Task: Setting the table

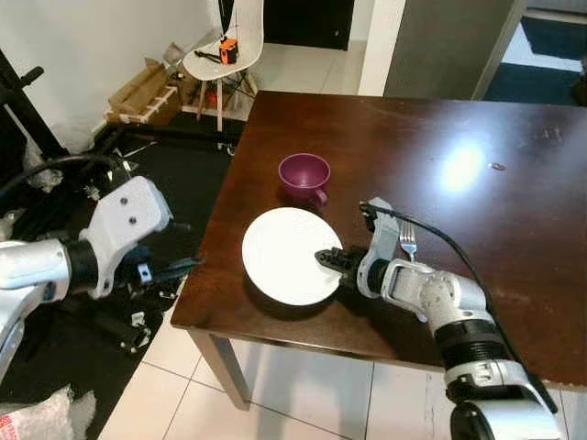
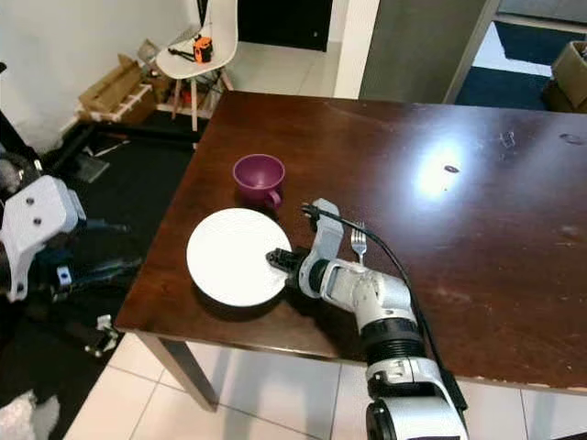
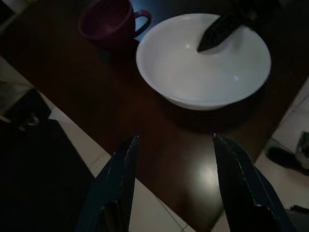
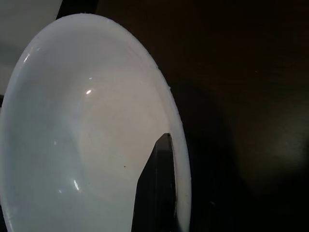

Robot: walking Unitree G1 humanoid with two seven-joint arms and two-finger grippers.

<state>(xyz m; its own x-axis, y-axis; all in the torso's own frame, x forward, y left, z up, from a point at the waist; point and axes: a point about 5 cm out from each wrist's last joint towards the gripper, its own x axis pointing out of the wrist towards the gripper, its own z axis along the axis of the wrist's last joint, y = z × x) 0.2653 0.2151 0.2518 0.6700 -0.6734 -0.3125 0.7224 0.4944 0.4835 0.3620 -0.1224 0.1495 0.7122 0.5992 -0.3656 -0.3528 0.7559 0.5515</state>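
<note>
Behind the plate (image 1: 286,254) rim, the right gripper (image 1: 332,260) clamps it, one finger hidden.

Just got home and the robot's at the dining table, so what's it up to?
It is setting the table. Its right claw grips the rim of a white plate near the front edge of the dark wooden table, one finger lying over the rim. A purple mug stands just behind the plate, and a fork lies to the plate's right. The left claw hangs open off the table's left edge.
</note>
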